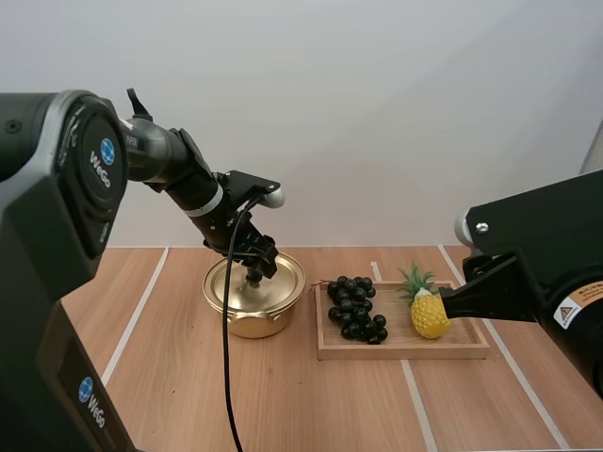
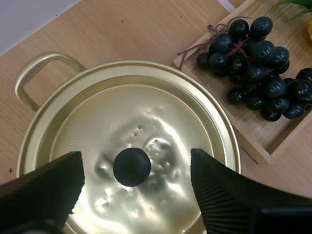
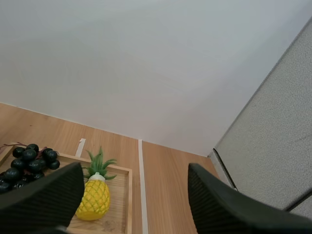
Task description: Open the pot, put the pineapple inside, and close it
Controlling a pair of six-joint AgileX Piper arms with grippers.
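Observation:
A gold pot stands left of centre with its lid on. My left gripper hovers open straight over the lid, one finger on each side of the black knob without touching it. The yellow pineapple lies at the right end of the wooden tray. My right gripper is open, held above and just right of the pineapple.
A bunch of dark grapes lies on the tray's left half, close to the pot. White tape lines cross the wooden table. A grey partition stands at the right.

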